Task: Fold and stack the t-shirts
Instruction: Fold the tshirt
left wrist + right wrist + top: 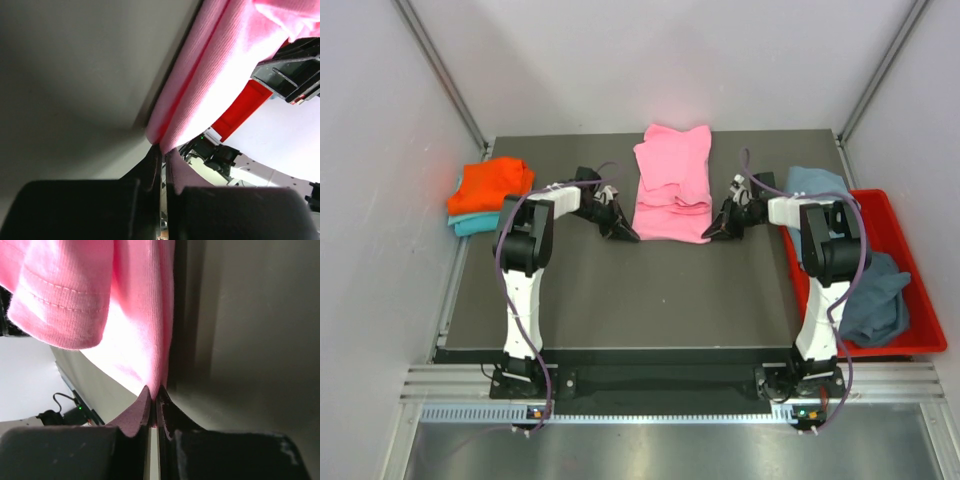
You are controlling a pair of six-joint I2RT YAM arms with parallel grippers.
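Observation:
A pink t-shirt (672,185) lies partly folded in the middle of the dark table. My left gripper (632,236) is shut on its near left corner, and in the left wrist view the pink t-shirt's (210,85) edge is pinched at my left gripper (161,148). My right gripper (710,235) is shut on the near right corner; the right wrist view shows the pink t-shirt (135,315) caught at my right gripper (156,392). An orange t-shirt (492,185) lies folded on a teal t-shirt (470,225) at the left. Grey-blue t-shirts (876,300) lie in the bin.
A red plastic bin (920,300) stands along the table's right edge, with another grey-blue shirt (815,182) draped at its far end. White walls close in on the left, back and right. The dark table (650,290) shows bare in front of the pink shirt.

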